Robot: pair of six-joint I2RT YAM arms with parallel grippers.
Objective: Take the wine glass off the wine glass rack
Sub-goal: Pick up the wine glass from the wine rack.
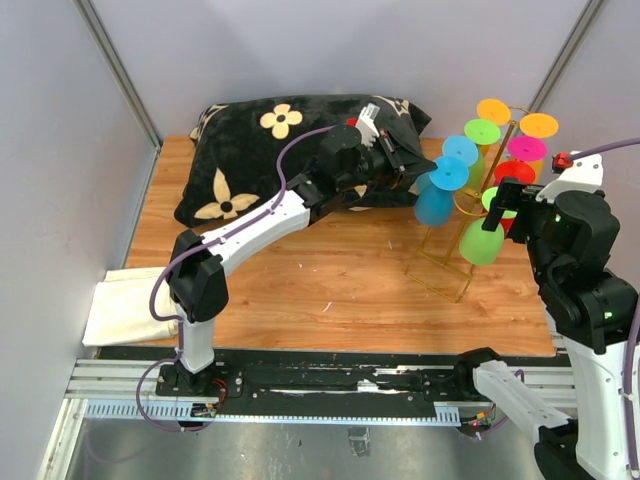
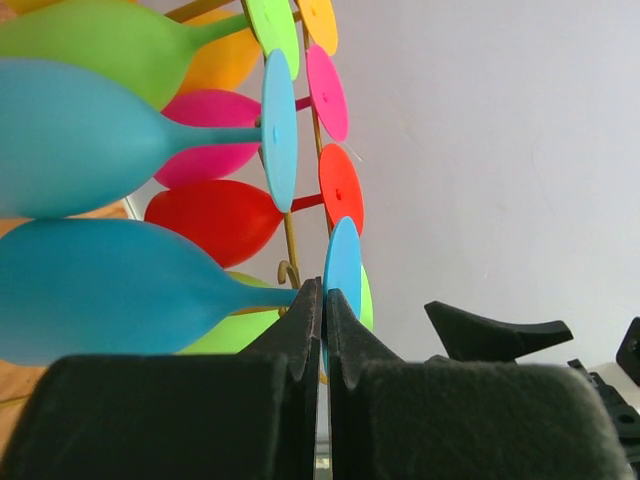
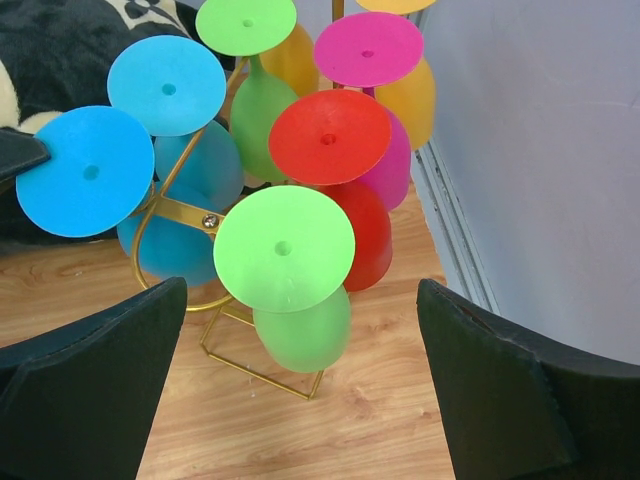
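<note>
— The left gripper [image 2: 322,300]?
— Closed tight, tips at the stem of the blue wine glass [image 2: 110,290]; a real grip I cannot confirm. It hangs on the wine glass rack [image 3: 180,212].
— The right gripper [image 3: 302,300]?
— Wide open, holding nothing, before the rack.

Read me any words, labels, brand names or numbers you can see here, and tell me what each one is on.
None: no text can be read in any view.
The coloured glasses and the gold rack are plain.
The black pillow has only flower shapes.
Any marks on the rail by the arm bases are too small to read.
</note>
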